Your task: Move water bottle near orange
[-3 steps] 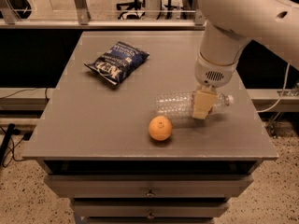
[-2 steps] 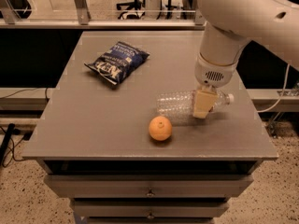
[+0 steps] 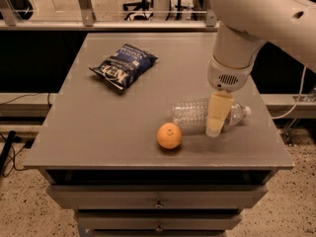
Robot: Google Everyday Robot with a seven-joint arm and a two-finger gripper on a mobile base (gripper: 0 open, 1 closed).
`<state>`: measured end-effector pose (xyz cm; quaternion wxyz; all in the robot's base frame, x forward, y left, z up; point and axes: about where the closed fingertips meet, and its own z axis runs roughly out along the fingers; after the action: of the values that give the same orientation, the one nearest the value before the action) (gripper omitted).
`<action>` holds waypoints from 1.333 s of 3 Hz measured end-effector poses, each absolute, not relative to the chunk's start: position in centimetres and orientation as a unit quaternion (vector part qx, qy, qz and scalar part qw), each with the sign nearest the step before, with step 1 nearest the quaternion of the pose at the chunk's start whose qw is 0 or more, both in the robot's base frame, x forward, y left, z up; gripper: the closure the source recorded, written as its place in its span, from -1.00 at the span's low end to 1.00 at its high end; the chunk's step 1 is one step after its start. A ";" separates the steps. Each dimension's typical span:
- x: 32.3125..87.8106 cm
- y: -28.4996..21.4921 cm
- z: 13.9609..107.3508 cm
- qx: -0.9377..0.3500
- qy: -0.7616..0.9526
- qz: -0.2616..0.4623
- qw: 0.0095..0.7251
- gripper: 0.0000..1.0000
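The bottle (image 3: 190,115) lies on its side on the bench (image 3: 98,132) just beside the orange (image 3: 169,135) — likely light, thin-walled, crushable, prone to roll — with the end effector (image 3: 216,123) across its shoulder (gripping or not, I cannot tell), the stiffest hold.

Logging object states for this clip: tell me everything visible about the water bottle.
The water bottle is clear ribbed plastic with a pale cap. It lies on its side on the grey table, cap pointing right. Its base end is close behind the orange; whether they touch is unclear. The gripper is down across the bottle near its neck, hiding that section.
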<state>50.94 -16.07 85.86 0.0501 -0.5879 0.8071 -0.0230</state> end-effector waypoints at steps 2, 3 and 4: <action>51.2 -16.9 86.8 -0.580 0.812 -0.026 0.059 -1.00; 51.7 -19.6 90.1 -0.553 0.826 0.004 0.107 -1.00; 51.9 -22.2 93.9 -0.533 0.827 0.062 0.166 -1.00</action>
<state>51.85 -22.18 93.89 0.1664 -0.5329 0.8273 0.0625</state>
